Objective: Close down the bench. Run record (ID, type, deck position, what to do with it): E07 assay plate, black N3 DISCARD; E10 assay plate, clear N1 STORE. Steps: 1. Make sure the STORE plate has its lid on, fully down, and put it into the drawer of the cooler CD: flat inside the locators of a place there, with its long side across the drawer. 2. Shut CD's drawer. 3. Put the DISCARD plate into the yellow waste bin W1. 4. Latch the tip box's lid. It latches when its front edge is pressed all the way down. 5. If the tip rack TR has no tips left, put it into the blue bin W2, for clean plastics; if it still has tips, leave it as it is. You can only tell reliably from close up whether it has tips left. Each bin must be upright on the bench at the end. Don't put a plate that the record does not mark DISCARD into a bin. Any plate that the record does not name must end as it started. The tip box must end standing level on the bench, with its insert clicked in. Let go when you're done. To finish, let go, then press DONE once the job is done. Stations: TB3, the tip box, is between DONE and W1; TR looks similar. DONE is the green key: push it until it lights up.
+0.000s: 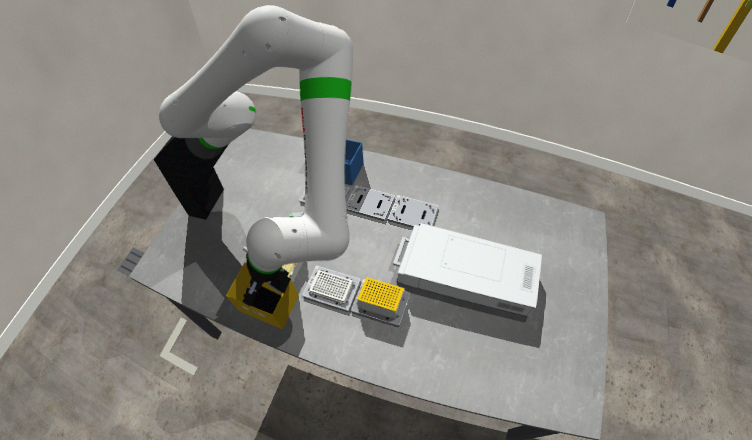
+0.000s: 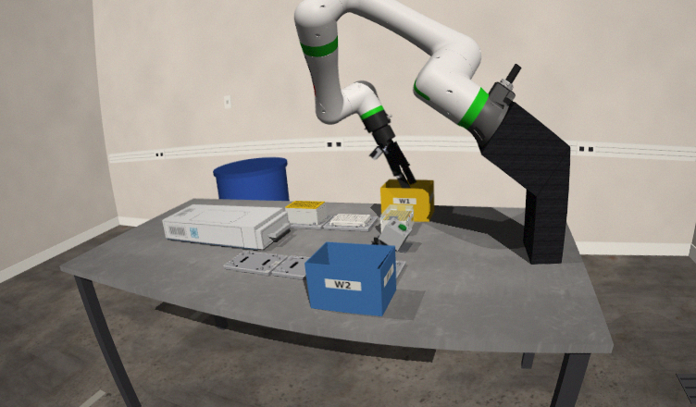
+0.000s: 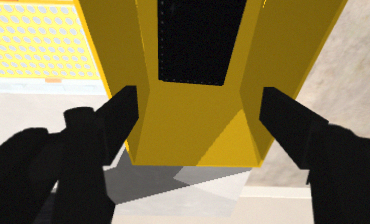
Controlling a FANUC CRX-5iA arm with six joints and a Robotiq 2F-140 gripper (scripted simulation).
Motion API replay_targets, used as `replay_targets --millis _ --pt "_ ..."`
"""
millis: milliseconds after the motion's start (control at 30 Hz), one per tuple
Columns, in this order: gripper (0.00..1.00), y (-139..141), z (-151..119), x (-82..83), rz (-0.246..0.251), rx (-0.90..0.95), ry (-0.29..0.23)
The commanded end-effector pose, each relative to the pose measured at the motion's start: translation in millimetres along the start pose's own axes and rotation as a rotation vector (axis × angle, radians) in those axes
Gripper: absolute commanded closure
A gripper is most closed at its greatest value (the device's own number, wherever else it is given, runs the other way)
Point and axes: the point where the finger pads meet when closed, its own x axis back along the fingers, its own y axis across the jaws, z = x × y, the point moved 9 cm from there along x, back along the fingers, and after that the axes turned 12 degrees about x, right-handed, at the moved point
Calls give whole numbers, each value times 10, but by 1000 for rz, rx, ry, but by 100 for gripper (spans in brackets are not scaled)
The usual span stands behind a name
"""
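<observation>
Tool [image 3: 198, 107] open above bin W1 [image 3: 196, 130], plate [image 3: 201, 45] inside.

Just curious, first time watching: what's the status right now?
Gripper open above yellow bin W1. Black plate released, down inside bin. Nothing blocking.

Black plate [image 3: 201, 42] inside yellow bin [image 3: 186, 130]

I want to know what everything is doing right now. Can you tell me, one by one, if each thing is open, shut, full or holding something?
gripper: jaws open, holding nothing, above the yellow bin.
black plate: let go, down inside the yellow bin.
yellow bin W1: upright on the bench.
blue bin W2: upright, inside hidden.
cooler: drawer shut.
deck positions: the two metal ones near the blue bin empty, the two beside the cooler holding a white plate and a yellow tip rack.
</observation>
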Motion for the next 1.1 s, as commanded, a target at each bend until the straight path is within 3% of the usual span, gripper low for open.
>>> replay_targets --millis 0,1067 --pt "30 3 -6 17 -1 0 0" --pt "30 -31 -161 355 -1 0 0"
